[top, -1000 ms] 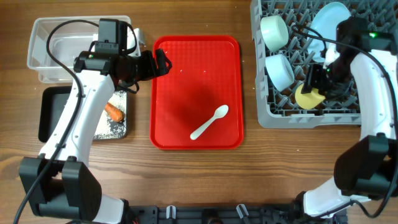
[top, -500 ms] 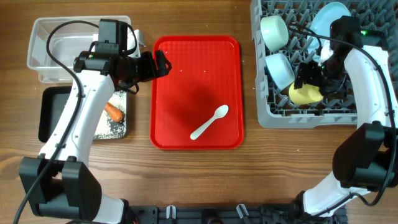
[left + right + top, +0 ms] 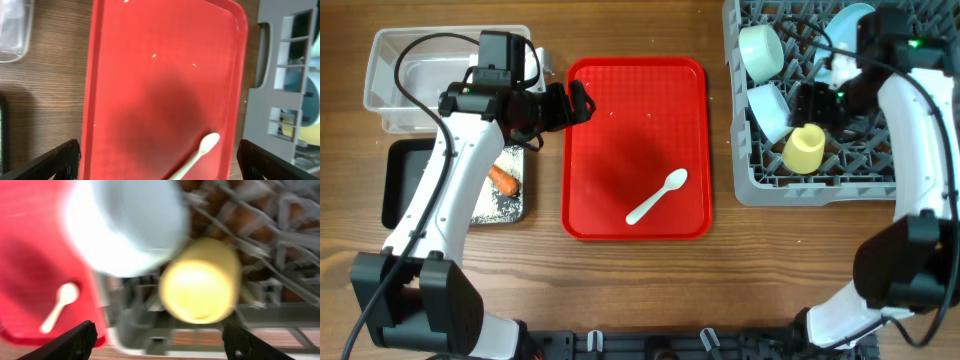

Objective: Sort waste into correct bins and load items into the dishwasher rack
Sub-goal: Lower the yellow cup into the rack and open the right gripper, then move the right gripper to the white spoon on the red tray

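The white spoon (image 3: pixel 658 195) lies on the flat red tray (image 3: pixel 610 130); it also shows in the left wrist view (image 3: pixel 200 152) and the right wrist view (image 3: pixel 57 307). My left gripper (image 3: pixel 578 100) is open and empty, above the tray's far left corner (image 3: pixel 159 162). The yellow cup (image 3: pixel 805 148) sits in the grey dishwasher rack (image 3: pixel 820 190), beside two pale blue bowls (image 3: pixel 761 48) (image 3: pixel 770 112) and the plate (image 3: pixel 848 22). My right gripper (image 3: pixel 817 100) is open and empty above the cup (image 3: pixel 200 280). The carrot (image 3: pixel 502 178) and rice (image 3: pixel 500 203) lie in the black tray (image 3: pixel 405 185).
The clear tub (image 3: pixel 405 85) stands behind the black tray at the far left. The rack fills the far right corner, its left wall close to the red tray's right edge. Bare wooden tabletop (image 3: pixel 640 290) runs along the front.
My right gripper has let go of the yellow cup and drawn back from it; the cup now rests in the rack. The left arm has not moved.
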{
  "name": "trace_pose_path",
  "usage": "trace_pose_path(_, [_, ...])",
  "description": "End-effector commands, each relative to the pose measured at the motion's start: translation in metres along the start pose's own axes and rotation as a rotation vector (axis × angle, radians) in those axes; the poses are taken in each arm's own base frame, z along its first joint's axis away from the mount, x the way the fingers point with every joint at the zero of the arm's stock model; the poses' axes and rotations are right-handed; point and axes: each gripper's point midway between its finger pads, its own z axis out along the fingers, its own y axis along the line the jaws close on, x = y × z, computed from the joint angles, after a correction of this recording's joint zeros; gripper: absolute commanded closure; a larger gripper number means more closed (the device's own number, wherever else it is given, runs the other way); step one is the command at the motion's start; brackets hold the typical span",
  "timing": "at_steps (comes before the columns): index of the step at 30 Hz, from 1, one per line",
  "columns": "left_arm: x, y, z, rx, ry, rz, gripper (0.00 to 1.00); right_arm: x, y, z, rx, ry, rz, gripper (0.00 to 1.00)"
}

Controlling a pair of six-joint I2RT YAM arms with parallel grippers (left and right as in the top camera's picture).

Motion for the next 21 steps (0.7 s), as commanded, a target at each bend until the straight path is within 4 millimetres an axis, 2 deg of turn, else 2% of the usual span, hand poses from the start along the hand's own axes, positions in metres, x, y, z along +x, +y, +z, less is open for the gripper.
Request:
trace_pose_path(1, [-0.008, 0.018, -0.003, -0.098, -0.043, 0.005, 0.0, 0.002, 0.076, -0.025, -0.129, -0.088, -0.215, 0.17])
trace_pose_path(2, [-0.011, 0.024, -0.004, -0.124, -0.055, -0.008, 0.0, 0.006, 0.098, -0.02, -0.137, -0.088, -0.276, 0.17])
trace_pose_path(6, [-0.024, 0.06, -0.014, -0.235, -0.12, -0.166, 0.0, 0.019, 0.149, 0.012, -0.085, -0.082, -0.379, 0.17])
trace_pose_path(8, [-0.028, 0.076, -0.02, -0.255, -0.137, -0.224, 0.0, 0.03, 0.171, 0.033, -0.076, -0.051, -0.421, 0.18])
trace_pose_path(11, [-0.031, 0.098, -0.029, -0.28, -0.146, -0.292, 0.0, 0.05, 0.194, 0.068, -0.074, 0.017, -0.474, 0.22])
trace_pose_path(16, [-0.025, 0.119, -0.037, -0.311, -0.126, -0.348, 0.0, 0.074, 0.199, 0.116, -0.034, 0.146, -0.509, 0.28])
trace_pose_path(21, [-0.019, 0.124, -0.038, -0.324, -0.104, -0.363, 0.0, 0.094, 0.2, 0.138, -0.04, 0.256, -0.468, 0.34])
